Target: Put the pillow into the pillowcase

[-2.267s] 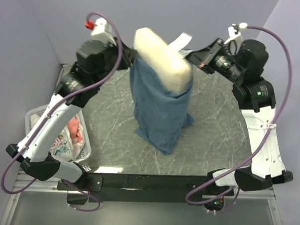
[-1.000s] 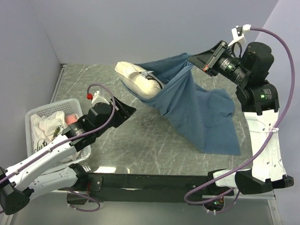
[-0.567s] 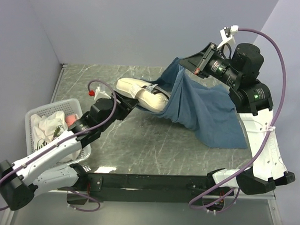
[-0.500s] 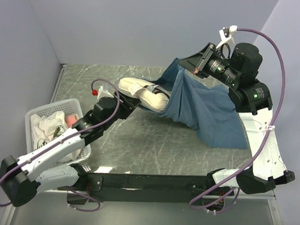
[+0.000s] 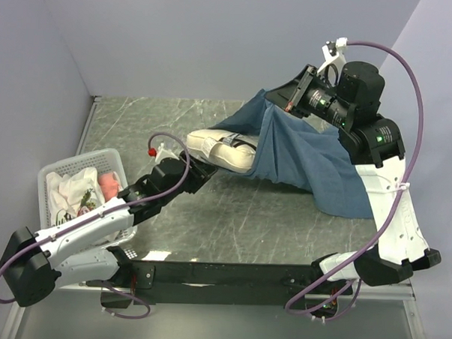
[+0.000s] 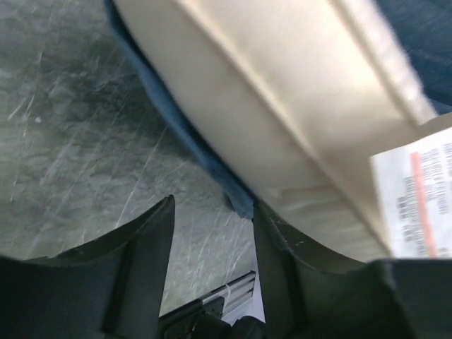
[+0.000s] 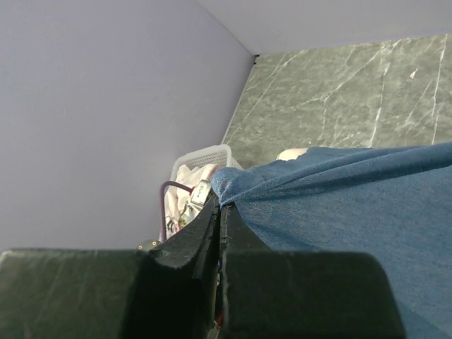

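At right wrist: right gripper clenched on pillowcase; left wrist: left gripper released beside pillow

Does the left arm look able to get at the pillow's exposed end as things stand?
Probably yes. The left tool sits open right beside the pillow, with only a fold of pillowcase near it. The right tool holds the case's far edge, clear of the way.

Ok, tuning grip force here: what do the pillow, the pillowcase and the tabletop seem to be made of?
Pillow: cream matte fabric over soft filling, by its plump seamed edge. Pillowcase: blue woven cloth, perhaps cotton; it drapes and folds. Tabletop: grey-green marble-look surface with pale veins; stone or laminate unclear.
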You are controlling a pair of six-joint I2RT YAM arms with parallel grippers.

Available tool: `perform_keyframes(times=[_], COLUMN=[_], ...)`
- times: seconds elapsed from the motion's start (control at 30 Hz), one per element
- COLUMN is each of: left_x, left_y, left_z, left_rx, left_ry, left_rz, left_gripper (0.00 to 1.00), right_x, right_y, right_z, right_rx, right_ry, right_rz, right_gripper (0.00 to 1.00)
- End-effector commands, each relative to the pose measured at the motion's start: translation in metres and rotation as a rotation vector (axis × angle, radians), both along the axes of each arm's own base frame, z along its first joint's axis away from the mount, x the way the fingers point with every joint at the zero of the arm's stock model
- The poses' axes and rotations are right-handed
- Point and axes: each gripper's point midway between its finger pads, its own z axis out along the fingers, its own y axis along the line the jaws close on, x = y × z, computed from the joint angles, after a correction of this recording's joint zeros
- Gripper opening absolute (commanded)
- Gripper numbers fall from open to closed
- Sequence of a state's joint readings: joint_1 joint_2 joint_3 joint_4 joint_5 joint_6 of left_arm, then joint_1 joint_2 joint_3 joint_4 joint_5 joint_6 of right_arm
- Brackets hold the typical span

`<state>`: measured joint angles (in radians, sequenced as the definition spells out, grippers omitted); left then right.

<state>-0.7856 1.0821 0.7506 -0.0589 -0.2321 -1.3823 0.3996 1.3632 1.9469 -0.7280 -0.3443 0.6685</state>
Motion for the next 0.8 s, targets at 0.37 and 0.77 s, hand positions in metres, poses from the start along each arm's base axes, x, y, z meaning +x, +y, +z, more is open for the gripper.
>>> perform_keyframes(times=[0.37,0.77], left_x=[0.003,0.008], left_y=[0.008,0.011], left_z=[0.029,0.017], left_rx=[-0.075,-0.068], left_ry=[-0.080,-0.060], left_rz=[0.042,0.032], left_gripper=[0.57,0.54], right_x=[-0.017,-0.016], right_y=[0.014,0.025], right_z=[0.057,0.056], right_rx=[0.067,0.064], right_ry=[-0.185,-0.177], right_rz=[0.025,0.038], right_gripper=[0.03,0.03])
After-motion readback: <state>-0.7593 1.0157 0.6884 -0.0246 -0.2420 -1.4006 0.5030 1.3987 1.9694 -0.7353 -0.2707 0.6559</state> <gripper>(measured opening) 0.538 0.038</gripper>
